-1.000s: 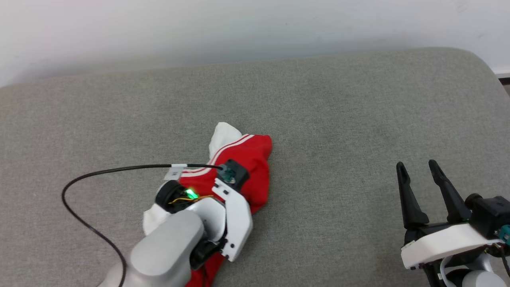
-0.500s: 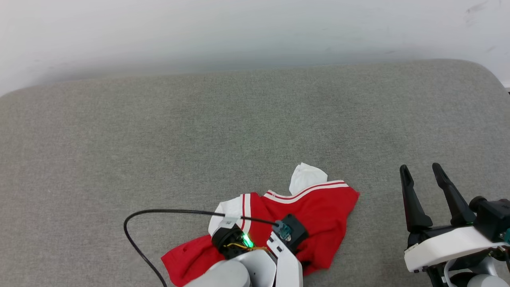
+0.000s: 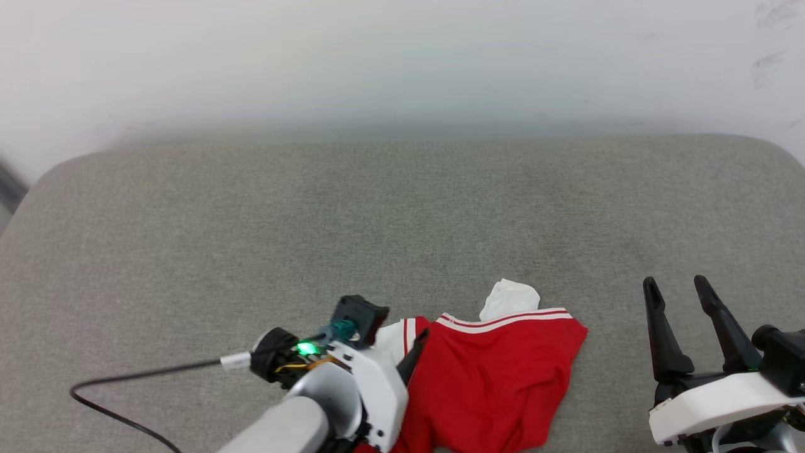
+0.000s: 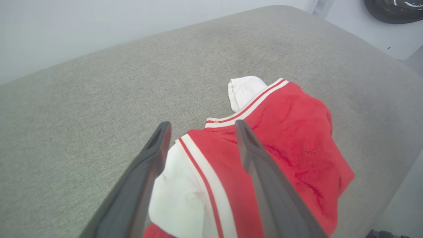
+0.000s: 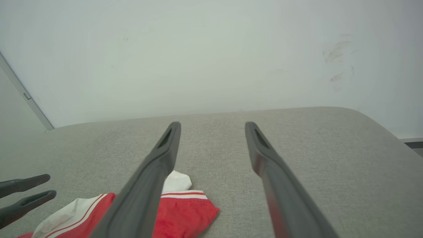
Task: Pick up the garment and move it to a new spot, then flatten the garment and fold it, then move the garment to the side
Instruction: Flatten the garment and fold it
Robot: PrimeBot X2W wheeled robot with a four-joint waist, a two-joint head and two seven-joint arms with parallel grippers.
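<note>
The garment (image 3: 503,371), a red T-shirt with white sleeves and striped trim, lies rumpled on the grey cushion near its front edge. One white sleeve (image 3: 510,297) pokes out at its far side. My left gripper (image 3: 416,343) hovers open over the shirt's left part; in the left wrist view its fingers (image 4: 158,158) straddle the other white sleeve (image 4: 178,198) and the striped seam, with nothing pinched. The garment (image 4: 290,132) spreads to the right there. My right gripper (image 3: 677,284) stands open to the right of the shirt, apart from it. The right wrist view shows the garment (image 5: 181,208) and the left gripper (image 5: 52,185).
The grey cushioned surface (image 3: 377,214) runs wide to the far side and left, with rounded corners. A white wall (image 3: 402,63) stands behind it. A black cable (image 3: 126,380) loops off my left wrist over the cushion. A dark object (image 4: 393,8) sits beyond the cushion's corner.
The head camera has tilted up, shifting the whole picture. My left gripper has let go of the garment and now stands open at its left part. The shirt lies more spread out.
</note>
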